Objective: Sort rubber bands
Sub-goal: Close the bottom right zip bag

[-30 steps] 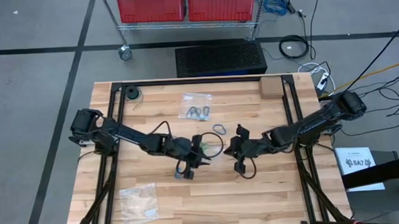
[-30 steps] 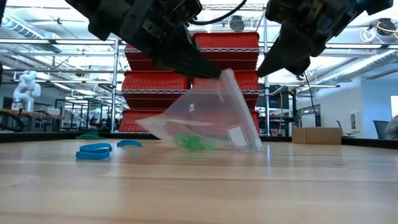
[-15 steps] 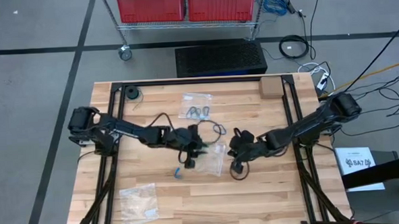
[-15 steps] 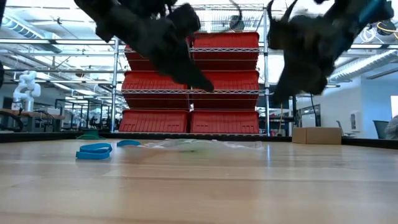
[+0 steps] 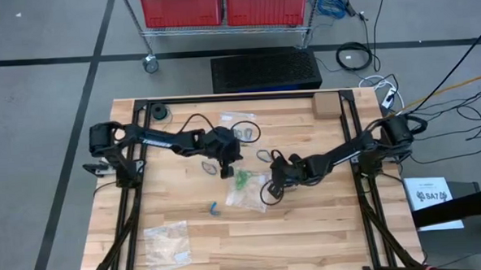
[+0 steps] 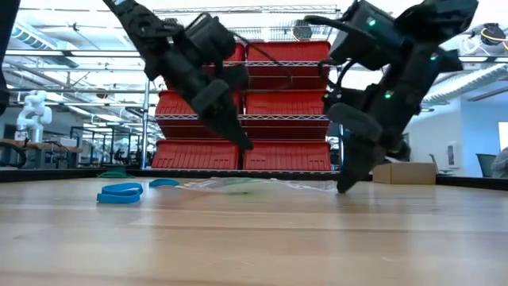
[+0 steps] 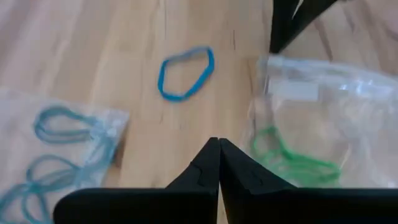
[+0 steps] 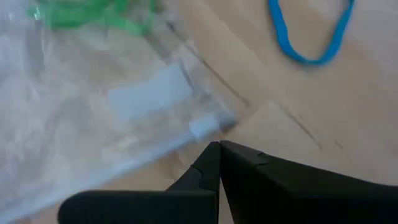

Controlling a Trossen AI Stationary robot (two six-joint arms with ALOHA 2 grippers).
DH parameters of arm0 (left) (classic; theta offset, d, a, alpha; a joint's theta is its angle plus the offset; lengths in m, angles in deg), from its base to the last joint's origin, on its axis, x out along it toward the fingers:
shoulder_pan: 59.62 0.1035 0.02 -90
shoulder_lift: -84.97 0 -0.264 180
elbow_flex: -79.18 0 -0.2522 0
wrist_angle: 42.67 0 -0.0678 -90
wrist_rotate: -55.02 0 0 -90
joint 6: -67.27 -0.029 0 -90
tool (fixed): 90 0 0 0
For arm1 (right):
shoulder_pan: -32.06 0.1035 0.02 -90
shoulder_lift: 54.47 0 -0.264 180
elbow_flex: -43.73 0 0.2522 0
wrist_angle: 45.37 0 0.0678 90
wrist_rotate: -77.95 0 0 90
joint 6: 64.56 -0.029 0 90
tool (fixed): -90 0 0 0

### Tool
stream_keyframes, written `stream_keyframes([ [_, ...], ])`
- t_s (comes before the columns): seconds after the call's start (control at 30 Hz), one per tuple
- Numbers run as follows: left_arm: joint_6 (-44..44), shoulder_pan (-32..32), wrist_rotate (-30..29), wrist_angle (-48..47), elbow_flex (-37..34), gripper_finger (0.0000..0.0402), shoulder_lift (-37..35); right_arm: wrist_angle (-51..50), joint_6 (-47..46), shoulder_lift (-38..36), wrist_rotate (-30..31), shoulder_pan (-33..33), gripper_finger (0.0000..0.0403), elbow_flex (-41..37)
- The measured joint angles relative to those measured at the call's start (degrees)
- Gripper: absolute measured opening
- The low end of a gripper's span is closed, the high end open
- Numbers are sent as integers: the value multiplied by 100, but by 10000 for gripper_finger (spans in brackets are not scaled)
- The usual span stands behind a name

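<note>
High: left gripper (image 5: 228,170) has pulled back from the clear bag (image 5: 255,193), which now lies flat holding green rubber bands (image 5: 242,180); right gripper (image 5: 269,191) moved to its edge. Wrists: both grippers pinched closed, empty; blue rubber band (image 7: 185,73) loose on the table (image 5: 310,230).

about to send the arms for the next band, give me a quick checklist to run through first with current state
1. Left gripper free: ok, fingers shut together with nothing between them, hanging above the table.
2. Right gripper free: ok, fingers shut and empty, tips low beside the bag's corner.
3. Bag with green bands lying flat: ok, it rests on the table and neither gripper holds it.
4. Green bands inside that bag: ok, seen through the plastic.
5. Loose blue band reachable: ok, it lies alone on bare wood near the bag.
6. Bag mouth open for another drop: cannot tell.
</note>
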Motion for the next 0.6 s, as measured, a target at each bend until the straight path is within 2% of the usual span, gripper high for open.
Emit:
stream_keyframes([
  [0.1,-2,91,358,-16,-7,4,161,333,275,147,-165,-225,0,-2],
  [0.37,-4,110,402,-135,-7,4,370,1544,1230,522,-609,-772,0,118],
  [0.5,-4,100,414,-310,-100,4,370,1457,1850,580,-624,-853,0,424],
  [0.6,54,97,623,-329,-335,4,370,888,2254,273,-716,-845,0,623],
])
